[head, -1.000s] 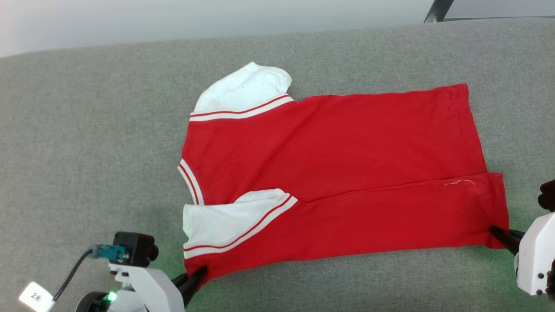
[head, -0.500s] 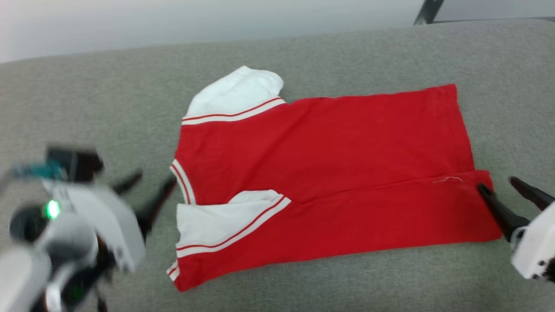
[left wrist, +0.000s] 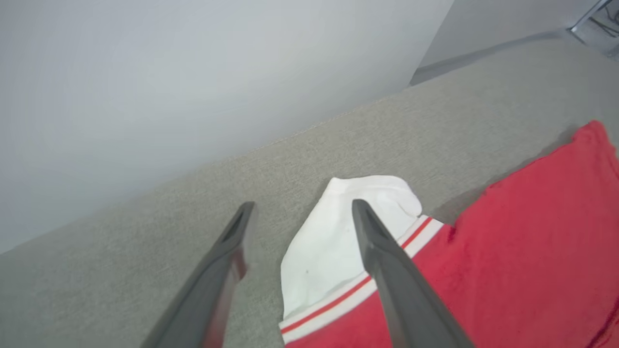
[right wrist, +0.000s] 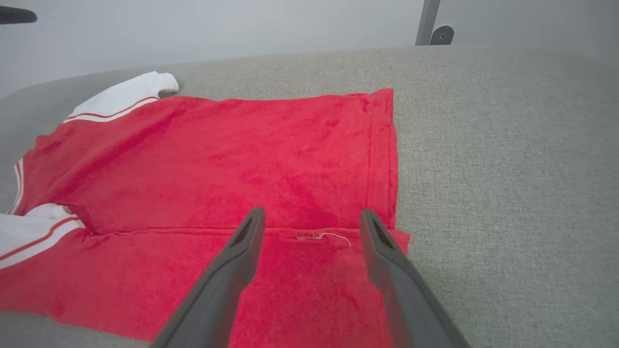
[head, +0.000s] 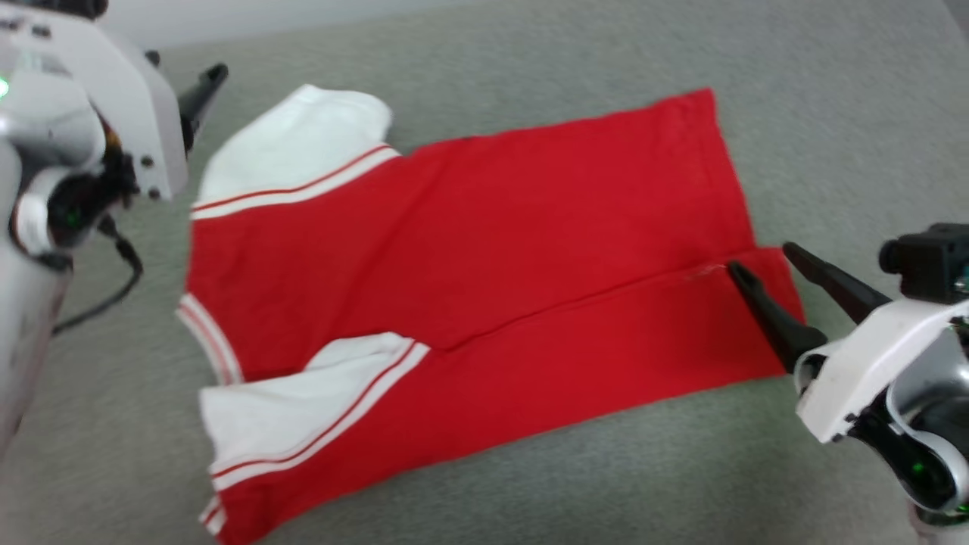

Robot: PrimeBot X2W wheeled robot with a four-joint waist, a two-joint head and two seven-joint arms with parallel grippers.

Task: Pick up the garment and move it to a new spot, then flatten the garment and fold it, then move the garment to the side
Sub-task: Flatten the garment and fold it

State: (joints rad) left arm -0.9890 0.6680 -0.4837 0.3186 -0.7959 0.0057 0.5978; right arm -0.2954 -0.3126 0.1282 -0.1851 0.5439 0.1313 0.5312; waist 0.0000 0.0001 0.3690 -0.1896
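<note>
- Head view: the garment point(head: 484, 250) lies spread on the grey fabric-covered counter point(head: 530, 469), collar toward the robot's left and hem toward its right. Its near long edge is turned over the body, and the near sleeve point(head: 303, 409) is tucked in with it.
- The left claw point(head: 185, 68) hangs wide and empty beside the far sleeve point(head: 303, 151). The right claw point(head: 761, 257), also wide and empty, is over the hem end of the turned-over strip.
- Risk: the right claw's lower finger is well above the cloth now, but a low sideways move could drag that strip open and undo the fold.
- Left wrist view: the left claw point(left wrist: 302, 204) straddles the edge of the far sleeve point(left wrist: 333, 227), one finger over bare counter point(left wrist: 169, 217).
- Risk: a pinch here would probably take only the sleeve. The red body would lag behind and the far fold would go crooked.
- Right wrist view: the right claw point(right wrist: 312, 211) frames the strip's edge near the hem point(right wrist: 382, 159), where a loose white thread point(right wrist: 333, 236) sits.
- Risk: grabbing one layer rather than both would peel the fold apart, and the thread could catch on a finger.
- Containers: the garment rests directly on the counter, not in any bin or basket.
</note>
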